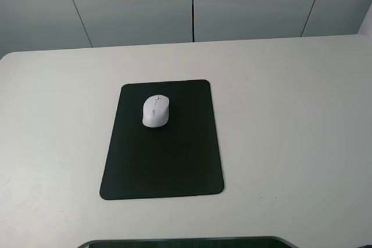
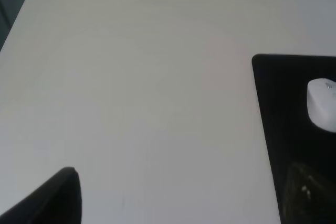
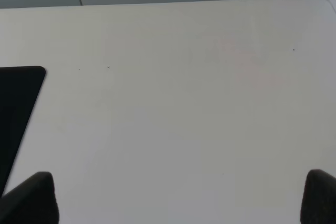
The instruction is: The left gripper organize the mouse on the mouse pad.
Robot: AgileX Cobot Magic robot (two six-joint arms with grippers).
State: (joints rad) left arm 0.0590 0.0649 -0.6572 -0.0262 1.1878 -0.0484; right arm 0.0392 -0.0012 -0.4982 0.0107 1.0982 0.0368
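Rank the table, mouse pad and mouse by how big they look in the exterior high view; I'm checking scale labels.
1. Table: largest, spanning the whole width of the view.
2. Mouse pad: clearly smaller, lying on the table.
3. Mouse: smallest, resting on the pad's far half.

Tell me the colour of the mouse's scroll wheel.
Grey, set in the white mouse; clearest in the exterior high view.

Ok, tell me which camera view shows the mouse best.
The exterior high view: the whole mouse shows from above, lying on the mouse pad. The left wrist view catches only part of it at the frame edge; the right wrist view shows none.
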